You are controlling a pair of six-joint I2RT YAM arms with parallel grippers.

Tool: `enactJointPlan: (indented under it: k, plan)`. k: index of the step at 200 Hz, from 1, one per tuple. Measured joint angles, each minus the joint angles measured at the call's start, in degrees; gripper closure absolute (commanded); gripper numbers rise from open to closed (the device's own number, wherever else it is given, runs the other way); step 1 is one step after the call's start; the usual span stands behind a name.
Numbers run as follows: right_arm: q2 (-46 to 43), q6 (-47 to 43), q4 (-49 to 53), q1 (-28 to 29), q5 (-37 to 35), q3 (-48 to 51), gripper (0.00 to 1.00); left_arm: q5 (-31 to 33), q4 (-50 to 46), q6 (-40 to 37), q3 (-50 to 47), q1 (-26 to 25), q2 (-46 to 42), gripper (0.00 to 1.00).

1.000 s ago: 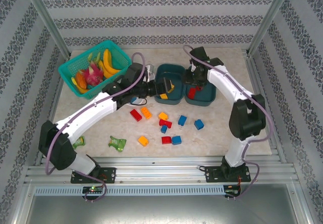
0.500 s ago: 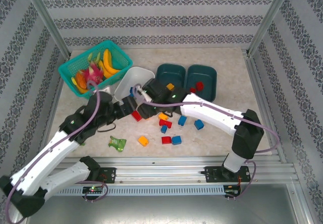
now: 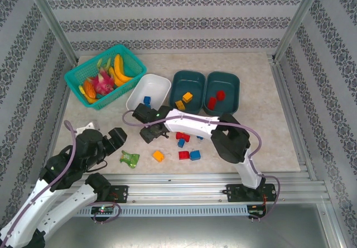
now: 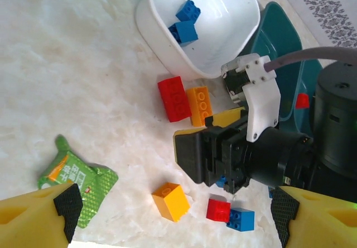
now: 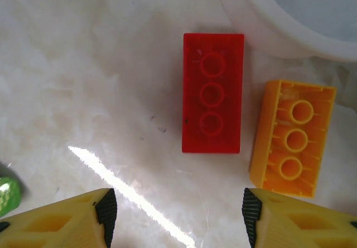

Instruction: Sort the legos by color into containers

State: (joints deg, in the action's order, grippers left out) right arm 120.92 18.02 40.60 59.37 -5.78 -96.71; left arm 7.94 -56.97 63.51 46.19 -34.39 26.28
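Three tubs (image 3: 187, 82) line the back of the counter (image 3: 262, 130) in the top view, to the right of a bright teal basket (image 3: 124, 89) of toy fruit at upper left. At lower left, the left gripper (image 4: 174, 211) hangs with its jaws spread wide and empty, a green packet (image 3: 129, 158) near it. Near centre, the right gripper (image 5: 178, 211) hovers low over a red brick (image 5: 213, 93) and an orange-yellow brick (image 5: 293, 139), which lie side by side just in front of the white tub (image 3: 156, 86). Its jaws stand apart with nothing between them. Blue bricks (image 4: 186, 22) lie in the white tub, orange-yellow bricks (image 3: 184, 100) in the middle teal tub (image 3: 192, 79), and red bricks (image 3: 216, 98) in the right teal tub (image 3: 228, 83). A few loose bricks (image 3: 183, 155), red, blue and orange-yellow, are scattered on the counter at lower centre.
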Motion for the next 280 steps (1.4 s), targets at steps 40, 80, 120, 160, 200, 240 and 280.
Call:
enactJointPlan:
  k: [40,80,120,160,200,240,280]
  plan:
    - [3.41,0.28,0.83,0.0,-1.51,-3.08,0.38,0.24,-2.27,0.22,0.02,0.02,-0.22,0.11]
    - [5.95,0.7,1.92,-0.31,-2.58,-5.55,0.37,0.24,-2.84,0.22,0.22,0.0,-0.22,0.11]
    - [7.61,0.66,2.51,-0.79,-2.89,-7.87,0.38,0.2,-2.84,0.22,0.22,0.0,-0.22,0.12]
    - [9.01,0.44,3.1,-1.51,-3.02,-8.87,0.4,0.04,-2.84,0.22,0.22,0.0,-0.22,0.12]
    - [10.19,-0.24,3.45,-1.9,-2.89,-10.29,0.44,0.02,-2.82,0.22,0.22,0.02,-0.17,0.12]
    - [11.06,-0.42,3.69,-1.9,-2.19,-11.02,0.46,0.0,-2.71,0.22,0.22,0.02,0.31,0.12]
    - [11.93,-0.42,4.2,-1.9,-1.44,-12.11,0.53,-0.24,-1.79,0.2,0.22,0.02,1.38,0.12]
